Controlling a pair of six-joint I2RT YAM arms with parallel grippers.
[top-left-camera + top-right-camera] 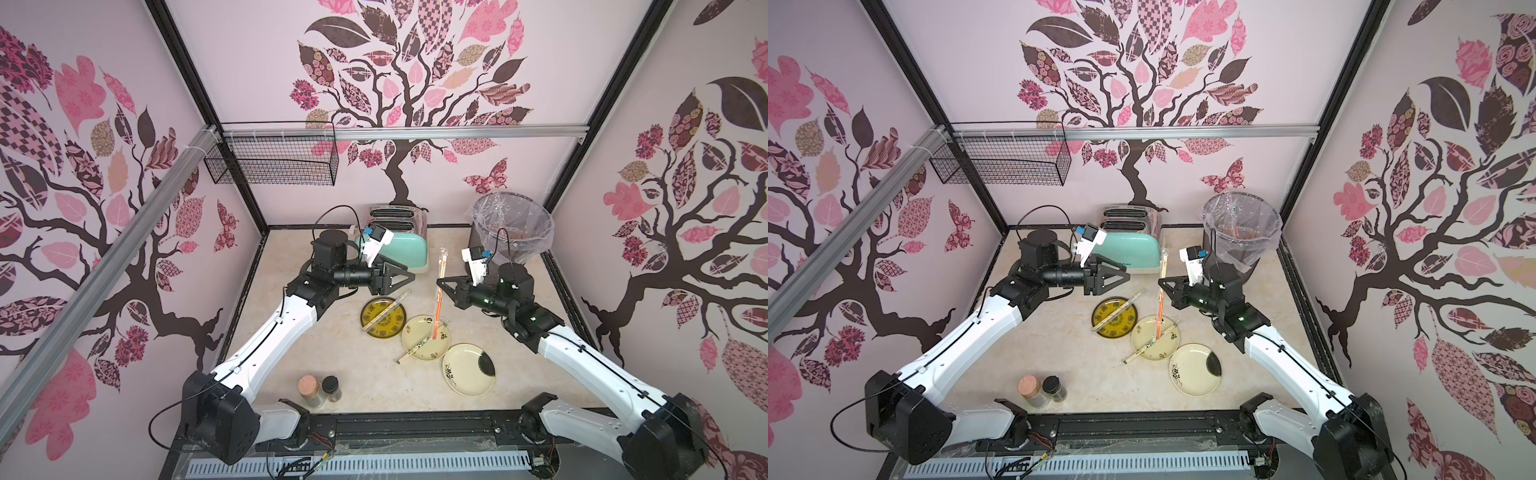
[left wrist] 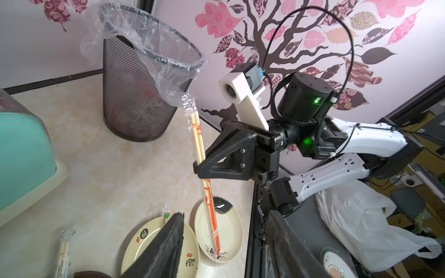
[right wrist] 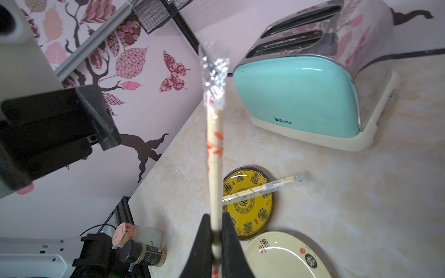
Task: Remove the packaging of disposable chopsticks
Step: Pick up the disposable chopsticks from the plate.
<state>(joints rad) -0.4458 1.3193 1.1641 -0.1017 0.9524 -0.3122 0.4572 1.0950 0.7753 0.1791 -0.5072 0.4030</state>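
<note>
- Right gripper [image 1: 441, 282] is closed tight on one wrapped pair of disposable chopsticks [image 1: 442, 266], gripping it about the middle of its length. It holds the pair nearly upright above the plates. In the right wrist view the two fingers [image 3: 199, 250] press on the sticks from both sides.
- Left gripper [image 1: 409, 275] stands open and holds nothing. It is in front of the toaster [image 1: 409, 249], pointing toward the held pair but apart from it.
- Packaging [image 2: 189, 107] on the held pair is not removed yet. The clear sleeve with red-orange print covers the sticks, and its crinkled end stands out past the upper tips.
- By my judgement the task is at its beginning. All three pairs that I can see are in their sleeves, so three sleeves are left to take off. The next step is probably that the left gripper takes the crinkled end.
- Yellow plate [image 1: 392, 328] carries a second wrapped pair [image 1: 384, 313], lying across it with both ends past the rim.
- Middle cream plate [image 1: 415, 330] carries the third wrapped pair [image 1: 419, 345], also lying across it.
- Cream plate [image 1: 461, 361] with a black brush mark, the one nearest the right arm, has nothing on it.
- Mesh bin [image 1: 482, 245] with a clear liner stands in the back corner, near the right gripper. Something reddish shows faintly through the liner, but I cannot tell what it is.
- Wire basket [image 1: 270, 166] on the wall shows nothing inside.
- Near the front edge stand a cork-topped jar [image 1: 311, 390] and a dark-lidded jar [image 1: 332, 388], both closed.
</note>
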